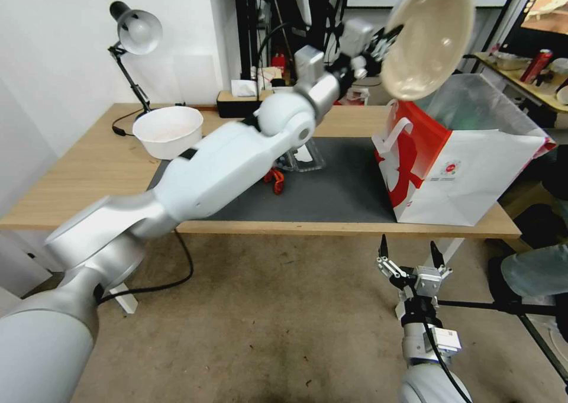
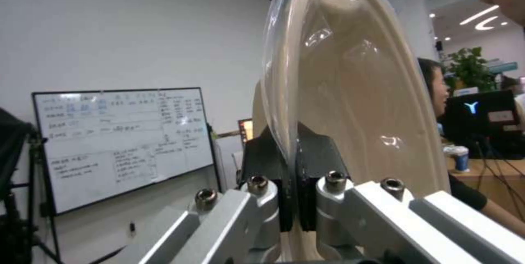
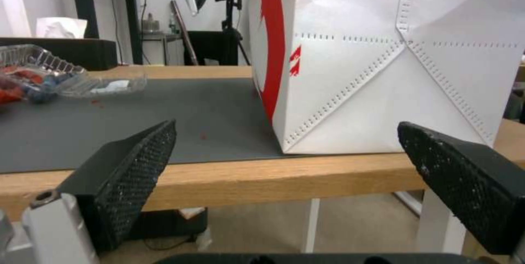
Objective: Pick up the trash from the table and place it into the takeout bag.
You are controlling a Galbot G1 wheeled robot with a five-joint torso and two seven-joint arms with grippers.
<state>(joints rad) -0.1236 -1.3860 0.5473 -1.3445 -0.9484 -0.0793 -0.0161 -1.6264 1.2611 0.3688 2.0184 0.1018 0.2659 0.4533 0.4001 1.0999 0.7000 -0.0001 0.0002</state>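
Observation:
My left arm reaches across the table (image 1: 77, 172), and its gripper (image 1: 378, 43) is shut on the rim of a shallow beige dish (image 1: 429, 36). The dish is held on edge in the air, just above the open mouth of the takeout bag (image 1: 467, 178). In the left wrist view the black pads (image 2: 320, 155) pinch the dish (image 2: 361, 92) at its lower rim. The white and red bag stands on the right end of the dark grey mat (image 1: 337, 190). My right gripper (image 1: 410, 252) hangs open in front of the table's front edge, facing the bag (image 3: 393, 51), with nothing between its fingers (image 3: 137, 165).
A white bowl (image 1: 168, 131) sits at the mat's left corner, with a desk lamp (image 1: 133, 33) behind it. A clear plastic container (image 1: 305, 154) and small red bits (image 1: 275, 180) lie mid-mat, partly hidden by my left arm. A dark tissue box (image 1: 236, 102) stands at the back edge.

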